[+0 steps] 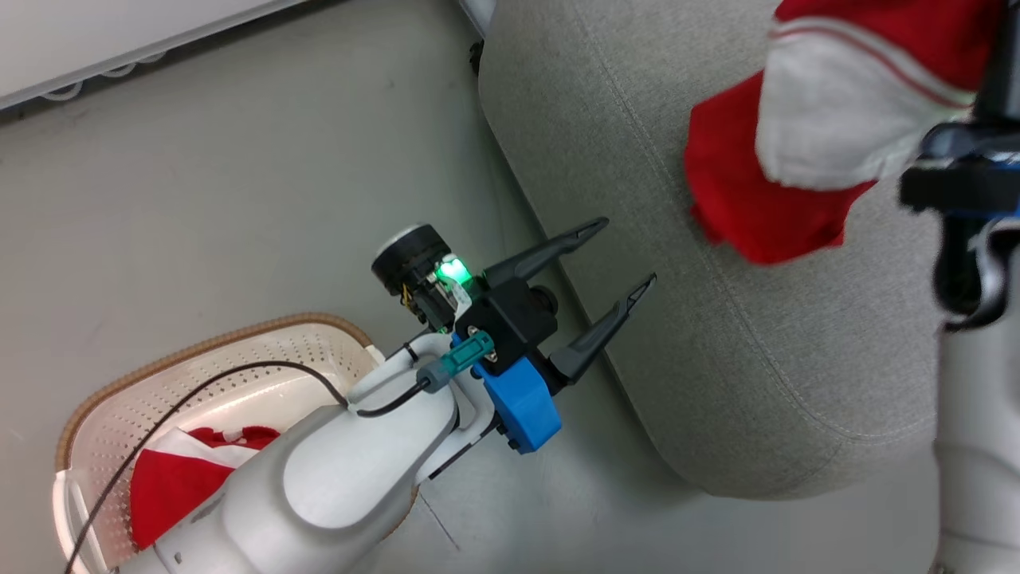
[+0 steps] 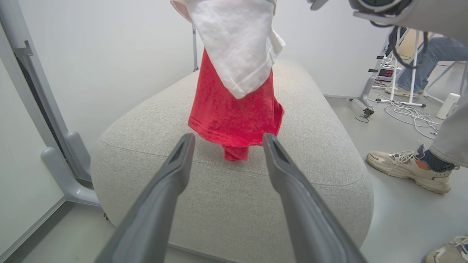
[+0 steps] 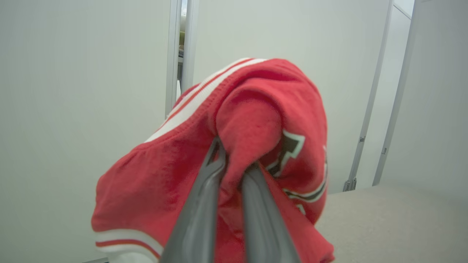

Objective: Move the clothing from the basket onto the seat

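Right gripper (image 3: 234, 157): jaws nearly closed, pinching a bunched fold of a red-and-white garment (image 3: 256, 109), with cloth wrapped over both fingertips and the dark-and-white logo patch showing beside them. The garment hangs from that grip over the top of the grey seat (image 1: 717, 359), red part lowest and white panel above it. Left wrist view puts the bottom hem (image 2: 234, 149) right at the cushion surface; can't tell if it's touching. Left gripper (image 1: 625, 251): jaws spread wide, nothing between them, held over the floor (image 1: 239, 199) just beside the seat's near edge, between seat and basket (image 1: 199, 347), fingers aimed at the seat. Basket stands on the floor, partly hidden behind the left forearm. A second garment (image 1: 183, 470), also red and white, lies crumpled in the basket's bottom. A person's shoe (image 2: 406, 168) is on the floor to the right of the seat's near end in the left wrist view.
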Controlling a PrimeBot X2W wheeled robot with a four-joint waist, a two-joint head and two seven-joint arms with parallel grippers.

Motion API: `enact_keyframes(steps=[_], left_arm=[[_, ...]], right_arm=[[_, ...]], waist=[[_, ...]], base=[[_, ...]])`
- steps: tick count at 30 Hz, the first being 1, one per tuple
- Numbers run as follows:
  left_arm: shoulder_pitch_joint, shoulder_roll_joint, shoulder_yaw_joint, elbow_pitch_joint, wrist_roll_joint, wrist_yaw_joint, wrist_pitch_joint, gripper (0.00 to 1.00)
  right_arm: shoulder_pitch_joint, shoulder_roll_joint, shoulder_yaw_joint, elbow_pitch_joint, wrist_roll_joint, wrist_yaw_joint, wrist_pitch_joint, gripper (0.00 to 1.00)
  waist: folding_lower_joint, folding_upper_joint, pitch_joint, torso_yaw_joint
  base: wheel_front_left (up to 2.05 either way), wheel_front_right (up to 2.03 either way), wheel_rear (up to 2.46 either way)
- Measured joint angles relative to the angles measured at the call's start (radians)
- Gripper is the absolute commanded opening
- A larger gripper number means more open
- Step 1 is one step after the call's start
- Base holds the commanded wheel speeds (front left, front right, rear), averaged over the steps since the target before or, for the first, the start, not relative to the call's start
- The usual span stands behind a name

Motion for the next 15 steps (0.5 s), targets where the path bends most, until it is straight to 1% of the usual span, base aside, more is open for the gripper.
enact_keyframes(steps=[3, 10, 15], left_arm=[[-0.027, 0.021, 0.001, -0.018, 0.008, -0.001, 0.017, 1.00], [-0.107, 0.069, 0.012, -0.080, 0.037, -0.004, 0.060, 1.00], [-0.154, 0.107, 0.025, -0.128, 0.054, -0.003, 0.085, 1.00]], right_arm=[[-0.107, -0.058, -0.050, -0.003, -0.003, 0.000, 0.000, 0.00], [-0.308, -0.227, -0.207, 0.032, -0.022, 0.000, 0.000, 0.00], [-0.412, -0.321, -0.283, 0.142, -0.014, 0.000, 0.000, 0.00]], waist=[[0.0000, 0.0000, 0.048, 0.010], [0.0001, 0.0000, 0.185, 0.042], [0.0001, 0.0000, 0.288, 0.065]], base=[[0.00, 0.00, 0.00], [0.00, 0.00, 0.00], [0.00, 0.00, 0.00]])
